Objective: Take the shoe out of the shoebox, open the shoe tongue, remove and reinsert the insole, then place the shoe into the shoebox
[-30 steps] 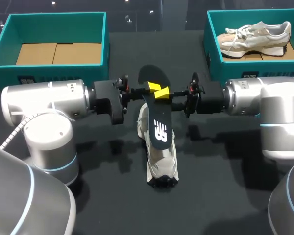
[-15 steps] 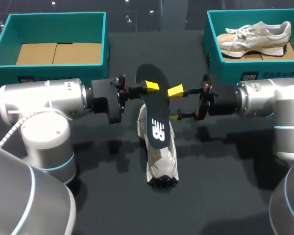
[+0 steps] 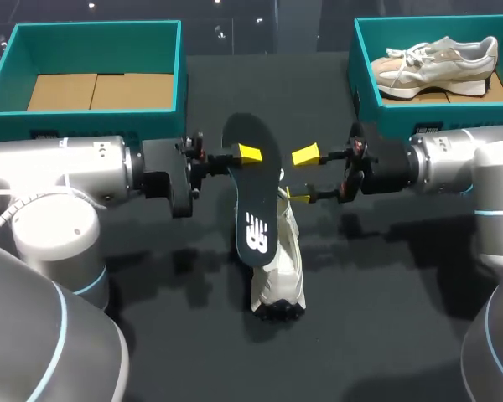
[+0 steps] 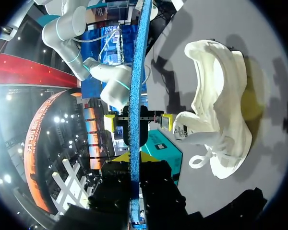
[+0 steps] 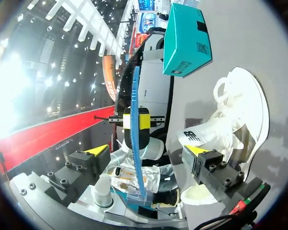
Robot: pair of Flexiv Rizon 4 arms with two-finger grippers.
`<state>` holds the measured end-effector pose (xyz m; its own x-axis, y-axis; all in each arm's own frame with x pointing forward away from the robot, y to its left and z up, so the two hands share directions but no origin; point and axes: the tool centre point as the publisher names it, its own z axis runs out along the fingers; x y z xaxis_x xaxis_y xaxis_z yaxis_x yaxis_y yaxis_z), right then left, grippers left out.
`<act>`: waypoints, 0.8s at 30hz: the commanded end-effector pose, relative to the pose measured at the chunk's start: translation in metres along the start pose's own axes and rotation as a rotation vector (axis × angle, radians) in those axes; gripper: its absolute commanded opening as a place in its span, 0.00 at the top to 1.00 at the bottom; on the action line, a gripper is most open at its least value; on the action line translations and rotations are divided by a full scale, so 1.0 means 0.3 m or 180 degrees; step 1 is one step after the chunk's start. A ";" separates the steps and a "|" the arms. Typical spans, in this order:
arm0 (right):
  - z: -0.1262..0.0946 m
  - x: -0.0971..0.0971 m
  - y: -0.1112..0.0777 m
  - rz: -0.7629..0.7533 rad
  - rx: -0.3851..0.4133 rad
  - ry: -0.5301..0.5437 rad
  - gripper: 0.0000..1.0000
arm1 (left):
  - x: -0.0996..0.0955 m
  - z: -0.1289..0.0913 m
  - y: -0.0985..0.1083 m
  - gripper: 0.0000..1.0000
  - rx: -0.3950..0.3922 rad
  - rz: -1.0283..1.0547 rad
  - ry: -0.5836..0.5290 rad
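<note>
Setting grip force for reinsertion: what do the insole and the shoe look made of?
Insole: likely thin foam, matte black top, blue edge seen side-on. Shoe: seemingly soft matte cream textile, its upper slumping open; the dark tread at its end looks like rubber.

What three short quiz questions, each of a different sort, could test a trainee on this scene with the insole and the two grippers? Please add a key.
1. True or false: the right gripper is shut on the insole.
2. Where is the shoe nearest the insole? A: lifted in the air. B: on the table. C: on top of the insole.
3. Fill in: the insole is clamped between the fingers of the ___ gripper.
Key: 1 false, its fingers stand open, apart from the insole. 2 B. 3 left: the left gripper grips it.
</note>
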<state>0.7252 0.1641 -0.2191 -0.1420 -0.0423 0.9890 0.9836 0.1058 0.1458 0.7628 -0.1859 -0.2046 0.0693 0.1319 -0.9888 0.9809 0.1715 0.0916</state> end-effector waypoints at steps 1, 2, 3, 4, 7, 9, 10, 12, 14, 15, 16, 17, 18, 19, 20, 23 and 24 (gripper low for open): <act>-0.051 0.021 -0.026 -0.0615 0.0258 -0.0144 0.00 | -0.016 -0.045 -0.020 1.00 0.0186 -0.0145 0.0032; -0.053 0.024 -0.037 -0.0782 0.0382 -0.0500 0.00 | -0.018 -0.050 -0.028 1.00 0.0264 -0.0200 0.0022; -0.046 0.024 -0.048 -0.0810 0.0526 -0.0787 0.00 | -0.018 -0.050 -0.028 1.00 0.0264 -0.0200 0.0022; -0.046 0.024 -0.048 -0.0810 0.0526 -0.0787 0.00 | -0.018 -0.050 -0.028 1.00 0.0264 -0.0200 0.0022; -0.046 0.024 -0.048 -0.0810 0.0526 -0.0787 0.00 | -0.018 -0.050 -0.028 1.00 0.0264 -0.0200 0.0022; -0.046 0.024 -0.048 -0.0810 0.0526 -0.0787 0.00 | -0.018 -0.050 -0.028 1.00 0.0264 -0.0200 0.0022; -0.046 0.024 -0.048 -0.0810 0.0526 -0.0787 0.00 | -0.018 -0.050 -0.028 1.00 0.0264 -0.0200 0.0022; -0.046 0.024 -0.048 -0.0810 0.0526 -0.0787 0.00 | -0.018 -0.050 -0.028 1.00 0.0264 -0.0200 0.0022; -0.046 0.024 -0.048 -0.0810 0.0526 -0.0787 0.00 | -0.018 -0.050 -0.028 1.00 0.0264 -0.0200 0.0022; -0.046 0.024 -0.048 -0.0810 0.0526 -0.0787 0.00 | -0.013 -0.037 -0.038 1.00 0.0263 -0.0242 0.0058; -0.046 0.024 -0.048 -0.0810 0.0526 -0.0787 0.00 | -0.007 -0.027 -0.060 1.00 0.0297 -0.0334 0.0099; -0.046 0.024 -0.048 -0.0810 0.0526 -0.0787 0.00 | -0.004 -0.023 -0.085 1.00 0.0301 -0.0401 0.0142; -0.050 0.021 -0.062 -0.0985 0.0651 -0.0841 0.00 | -0.003 -0.025 -0.110 1.00 0.0348 -0.0478 0.0173; -0.059 0.017 -0.078 -0.1123 0.0663 -0.0857 0.00 | -0.004 -0.027 -0.132 1.00 0.0380 -0.0550 0.0213; -0.073 0.010 -0.097 -0.1279 0.0710 -0.0853 0.00 | -0.005 -0.028 -0.162 1.00 0.0406 -0.0608 0.0289; -0.091 -0.004 -0.136 -0.1594 0.0844 -0.0958 0.00 | -0.010 -0.034 -0.230 1.00 0.0517 -0.0703 0.0397; -0.097 -0.016 -0.151 -0.1733 0.0902 -0.1007 0.00 | -0.014 -0.039 -0.258 1.00 0.0598 -0.0816 0.0416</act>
<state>0.6962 0.1398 -0.2310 -0.5836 0.1226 0.8027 0.7764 0.3739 0.5074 0.7024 -0.1952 -0.2139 -0.1652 0.1998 -0.9658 0.9863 0.0314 -0.1622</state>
